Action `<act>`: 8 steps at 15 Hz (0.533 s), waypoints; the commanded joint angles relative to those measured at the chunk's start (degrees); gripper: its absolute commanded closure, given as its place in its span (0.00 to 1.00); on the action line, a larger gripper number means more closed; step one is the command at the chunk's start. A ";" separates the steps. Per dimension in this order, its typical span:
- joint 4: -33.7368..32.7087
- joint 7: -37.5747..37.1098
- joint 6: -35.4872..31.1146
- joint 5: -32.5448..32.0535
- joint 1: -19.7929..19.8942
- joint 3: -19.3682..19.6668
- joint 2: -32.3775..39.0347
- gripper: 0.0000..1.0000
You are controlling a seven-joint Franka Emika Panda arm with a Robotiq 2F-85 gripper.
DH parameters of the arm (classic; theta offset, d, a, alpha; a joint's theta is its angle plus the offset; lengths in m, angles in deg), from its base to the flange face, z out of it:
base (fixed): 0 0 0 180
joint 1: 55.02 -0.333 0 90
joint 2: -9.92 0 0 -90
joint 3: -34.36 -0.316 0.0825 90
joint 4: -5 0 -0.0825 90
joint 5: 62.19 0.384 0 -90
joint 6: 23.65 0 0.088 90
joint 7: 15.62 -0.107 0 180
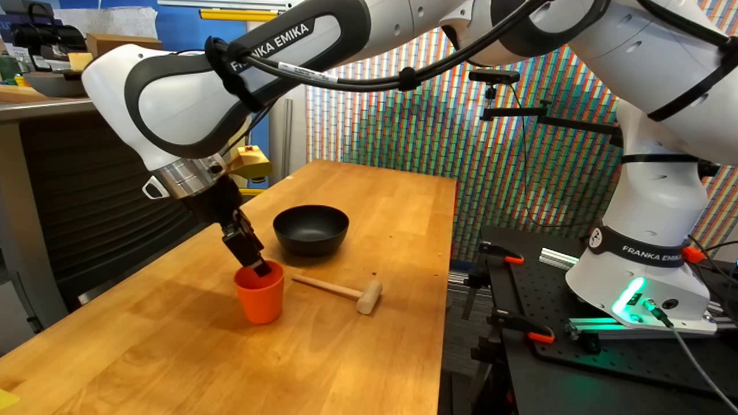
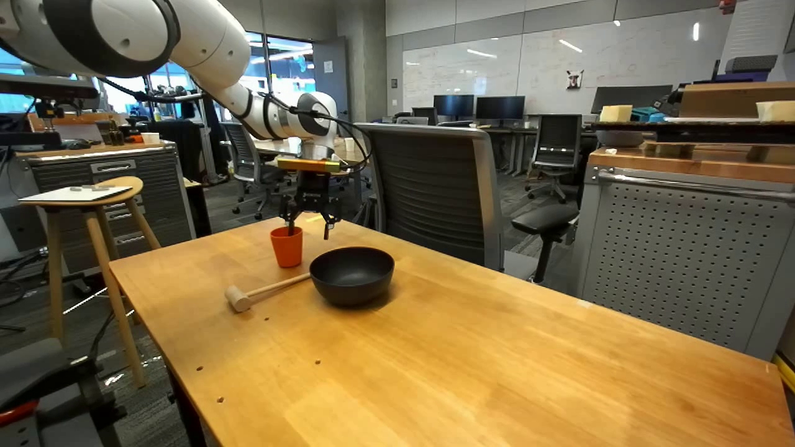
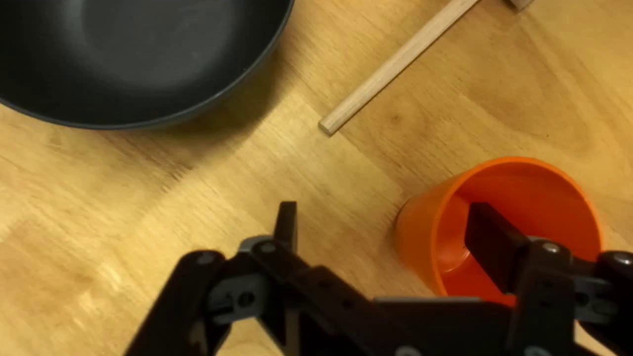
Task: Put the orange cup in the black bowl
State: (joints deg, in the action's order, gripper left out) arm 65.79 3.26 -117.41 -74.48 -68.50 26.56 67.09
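The orange cup (image 1: 261, 302) stands upright on the wooden table, and it also shows in an exterior view (image 2: 287, 251) and in the wrist view (image 3: 420, 232). The black bowl (image 1: 311, 245) stands near it, a short gap away; it shows in an exterior view (image 2: 352, 290) and partly in the wrist view (image 3: 153, 54). My gripper (image 3: 383, 215) is open with nothing gripped between its fingers. One finger is at the cup's mouth, over or just inside it. The opposite finger is outside the cup, on the bowl's side. The gripper also shows in an exterior view (image 2: 308, 233).
A small wooden mallet (image 1: 360, 295) lies on the table beside the cup and bowl; its handle end (image 3: 331, 123) lies between them in the wrist view. An office chair (image 2: 435, 192) stands close against the table's edge (image 2: 559, 297).
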 commanded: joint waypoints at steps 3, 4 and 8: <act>-8.08 2.04 2.68 4.19 0.71 -1.16 5.11 0.58; -8.28 2.20 2.55 4.75 0.83 -1.22 5.20 0.67; -7.32 3.15 2.09 6.44 1.71 -1.39 4.29 0.96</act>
State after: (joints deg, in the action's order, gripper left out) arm 61.06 4.39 -117.19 -69.85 -68.16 26.38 70.54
